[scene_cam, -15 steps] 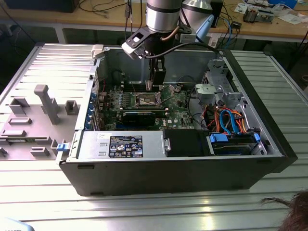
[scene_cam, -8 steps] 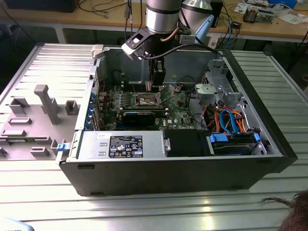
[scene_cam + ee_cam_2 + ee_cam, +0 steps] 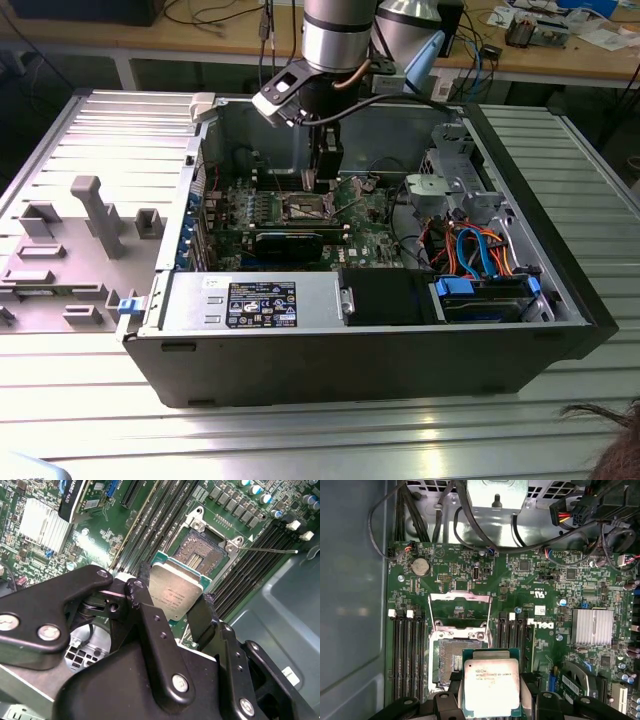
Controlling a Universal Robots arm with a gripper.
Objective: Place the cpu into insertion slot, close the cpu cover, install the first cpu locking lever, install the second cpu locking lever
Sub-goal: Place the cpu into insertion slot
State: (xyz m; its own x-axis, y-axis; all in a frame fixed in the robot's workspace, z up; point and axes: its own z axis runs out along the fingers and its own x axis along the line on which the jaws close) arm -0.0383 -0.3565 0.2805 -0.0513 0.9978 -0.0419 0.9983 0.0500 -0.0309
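The jaws pinch the cpu (image 3: pixel 175 592) by two opposite edges, silvery face up, and hold it in the air just above the slot (image 3: pixel 451 655) — not yet seated. In both wrist views the chip covers one corner of the socket and leaves most of the dark centre bare. It therefore looks offset from the opening rather than square over it; how high it hangs cannot be judged. In the exterior view the arm (image 3: pixel 335 40) reaches down into the open case (image 3: pixel 350 360) on the desk (image 3: pixel 300 440), with the tool over the middle of the board (image 3: pixel 545 580).

The main risk is a crooked set-down. If the chip goes down offset or tipped, a corner could ride up on the metal rim. It could also press on the contacts in the socket and damage them. The grip is on thin edges only, so a knock could twist the chip in the jaws.

Room is tight. Memory slots (image 3: pixel 407 650) run close along both sides of the socket, and the jaws stand wider than the chip. The cover (image 3: pixel 460 596) is swung open and stands at the socket edge away from the jaws. A thin lever (image 3: pixel 272 551) sticks out to one side — either could catch the jaws. In the exterior view a long black card (image 3: pixel 290 240) lies just on the near side of the socket. Above the socket the way is open.
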